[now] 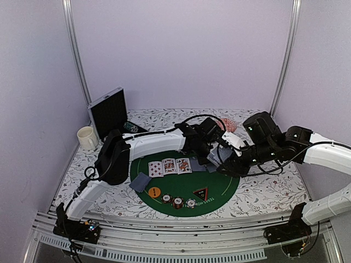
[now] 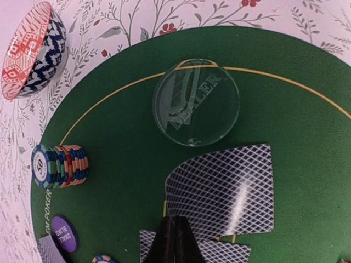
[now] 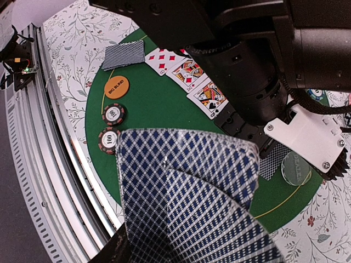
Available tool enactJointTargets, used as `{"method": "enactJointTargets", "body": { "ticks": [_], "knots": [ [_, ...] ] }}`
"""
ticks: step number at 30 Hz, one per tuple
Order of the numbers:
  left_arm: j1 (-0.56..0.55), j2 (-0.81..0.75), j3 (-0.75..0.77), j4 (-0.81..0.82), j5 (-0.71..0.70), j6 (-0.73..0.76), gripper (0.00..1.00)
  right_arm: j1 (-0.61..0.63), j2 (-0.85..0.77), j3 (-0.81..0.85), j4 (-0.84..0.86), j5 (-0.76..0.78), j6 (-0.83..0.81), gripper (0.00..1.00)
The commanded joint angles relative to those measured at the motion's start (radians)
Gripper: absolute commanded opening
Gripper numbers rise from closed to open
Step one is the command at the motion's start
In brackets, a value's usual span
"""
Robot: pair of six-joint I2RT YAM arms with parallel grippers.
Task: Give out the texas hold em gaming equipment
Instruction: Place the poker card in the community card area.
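My left gripper is shut on the corner of a blue-backed card, which curls up off the green mat over another face-down card. Beyond them lie a clear dealer disc, a stack of striped chips and a purple disc. My right gripper is shut on a fanned deck that hides its fingers. On the mat I see three face-up cards, a face-down card, an orange disc, three chips and a dark triangular marker.
A pink patterned dish sits just off the mat's far edge. A white mug and an open black case stand at the back left. The left arm crosses over the mat close to the right wrist.
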Motion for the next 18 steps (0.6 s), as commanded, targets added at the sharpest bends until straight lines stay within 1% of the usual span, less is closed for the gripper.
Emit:
{"method": "enactJointTargets", "body": {
  "ticks": [1, 11, 18],
  "knots": [
    [-0.017, 0.016, -0.037, 0.072, -0.089, 0.059, 0.0, -0.001, 0.002, 0.023, 0.001, -0.014, 0.003, 0.49],
    [-0.026, 0.023, -0.084, 0.168, -0.17, 0.116, 0.0, -0.001, 0.006, 0.023, 0.002, -0.017, 0.004, 0.49],
    [-0.028, 0.026, -0.105, 0.208, -0.186, 0.138, 0.0, -0.001, 0.004, 0.02, 0.0, -0.018, 0.007, 0.48]
  ]
}}
